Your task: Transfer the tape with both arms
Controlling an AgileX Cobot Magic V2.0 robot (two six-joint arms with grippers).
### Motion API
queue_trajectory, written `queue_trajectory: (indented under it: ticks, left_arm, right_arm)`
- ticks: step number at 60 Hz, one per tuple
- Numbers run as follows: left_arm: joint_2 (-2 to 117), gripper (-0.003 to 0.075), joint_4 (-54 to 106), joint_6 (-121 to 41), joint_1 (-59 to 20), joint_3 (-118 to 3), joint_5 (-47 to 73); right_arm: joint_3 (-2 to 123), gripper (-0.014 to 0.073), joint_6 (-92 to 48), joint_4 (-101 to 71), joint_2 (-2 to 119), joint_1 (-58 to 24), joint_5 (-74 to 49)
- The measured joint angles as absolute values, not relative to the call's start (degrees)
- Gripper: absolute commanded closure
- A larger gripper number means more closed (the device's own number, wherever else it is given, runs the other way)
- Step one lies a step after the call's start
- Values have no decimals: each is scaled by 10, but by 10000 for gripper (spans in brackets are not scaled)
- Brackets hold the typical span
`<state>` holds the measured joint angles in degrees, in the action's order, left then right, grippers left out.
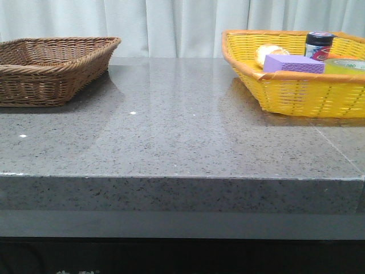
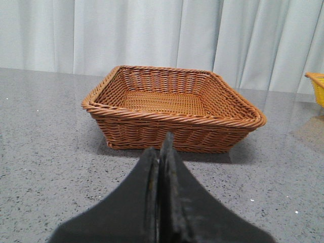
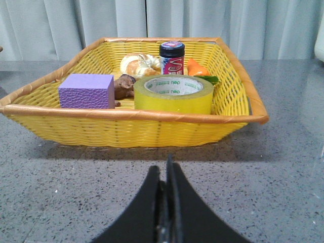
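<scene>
Task not started, by my judgement. Tape (image 3: 174,93) lies flat in yellow basket (image 3: 126,129), beside purple sponge (image 3: 86,91). Brown basket (image 2: 172,124) holds nothing. Left gripper (image 2: 161,152) and right gripper (image 3: 167,174) both closed, gripping nothing. Pick, handover, placing all remain.

pale curtains (image 1: 171,25), grey speckled stone table (image 1: 171,137)
</scene>
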<state>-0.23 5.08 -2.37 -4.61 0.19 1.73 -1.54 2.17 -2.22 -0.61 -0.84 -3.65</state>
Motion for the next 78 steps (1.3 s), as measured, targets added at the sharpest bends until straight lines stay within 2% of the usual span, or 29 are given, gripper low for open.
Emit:
queue_trajectory:
  ticks: [42,55,64,78]
  left_arm:
    - [-2,741,51,-24,-46,2,17]
    - [-2,741,51,-24,-46,-2,-40]
    - [-2,741,51,-24,-46,-55,-7]
    - [30,741,51,-24,-46,-220,96]
  right_arm:
    - [-15,662,22,-22,-6,-8,-38]
    - [-14,662,22,-22,-6,-8,-30]
    - [34,662,22,-20,-6,-8,-65]
    - [178,662,22,19,-2,-8,-128]
